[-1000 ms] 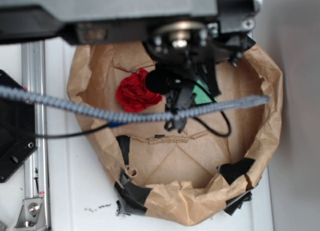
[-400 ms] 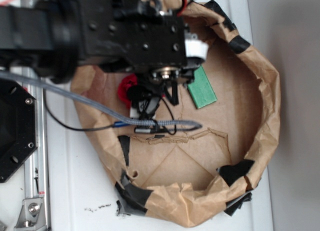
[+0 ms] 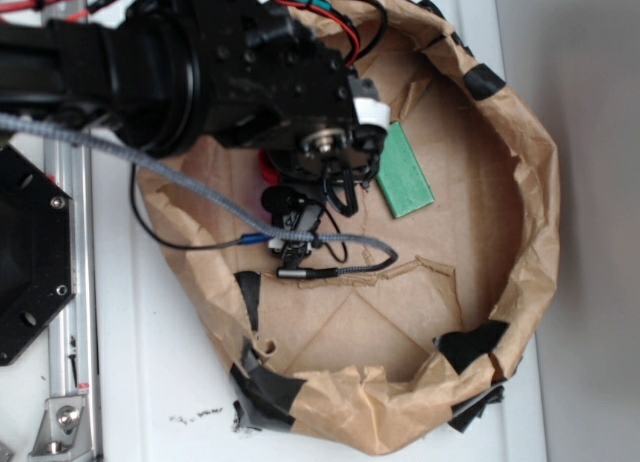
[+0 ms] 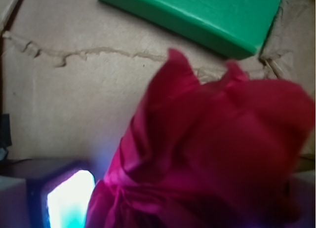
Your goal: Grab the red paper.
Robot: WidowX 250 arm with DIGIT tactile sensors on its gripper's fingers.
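In the wrist view, the red paper (image 4: 212,154) fills the lower right of the frame, very close to the camera, crumpled and ruffled, with peaks pointing up the frame. It lies directly under and ahead of the gripper, so the coming move looks like a short drop and a close rather than a sideways reach. The wad has no clear long axis. A dark fingertip with a glowing patch sits at the lower left, beside the wad. The gripper is spread wide.

Farther up the frame lies the green block (image 4: 197,16), apart from the wad, on brown paper (image 4: 64,90).

The exterior view shows what the wrist view cannot: the gripper (image 3: 300,207) hangs inside the paper-walled ring, with only a red sliver (image 3: 266,164) showing beneath the arm, left of the block.
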